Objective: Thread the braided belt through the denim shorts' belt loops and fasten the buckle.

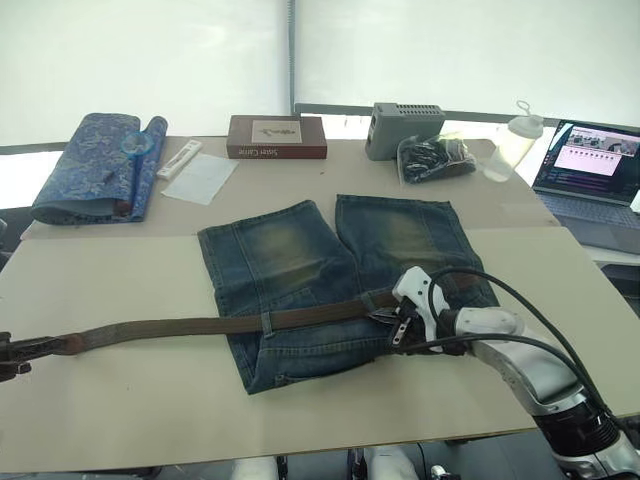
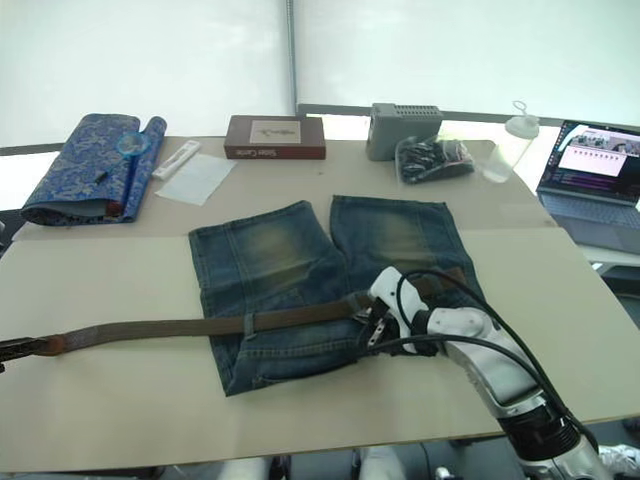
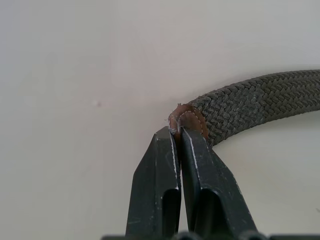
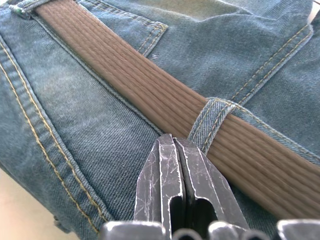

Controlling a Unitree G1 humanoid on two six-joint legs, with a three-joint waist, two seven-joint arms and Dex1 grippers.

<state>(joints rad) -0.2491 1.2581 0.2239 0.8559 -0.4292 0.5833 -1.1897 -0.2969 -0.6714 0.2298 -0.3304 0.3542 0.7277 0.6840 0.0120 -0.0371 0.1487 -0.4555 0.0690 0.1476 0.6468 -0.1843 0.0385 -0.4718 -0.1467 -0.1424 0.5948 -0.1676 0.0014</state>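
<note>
The denim shorts (image 1: 300, 250) lie flat mid-table, waistband toward me. The braided belt (image 1: 180, 327) runs along the waistband and stretches far out to the left over the table. It passes under one belt loop (image 1: 266, 322) and another belt loop (image 4: 210, 120). My left gripper (image 3: 176, 131) is shut on the belt's brown leather tip at the table's left edge (image 1: 45, 346). My right gripper (image 4: 173, 137) is shut, its tips on the denim just beside the belt loop, below the belt (image 1: 385, 322). The buckle is hidden.
Along the back stand a blue patterned folded cloth (image 1: 90, 165), a white sheet (image 1: 200, 178), a brown box (image 1: 276, 137), a grey box (image 1: 403, 128), a black bundle (image 1: 435, 157) and a plastic bottle (image 1: 512, 145). A laptop (image 1: 590, 170) sits at far right.
</note>
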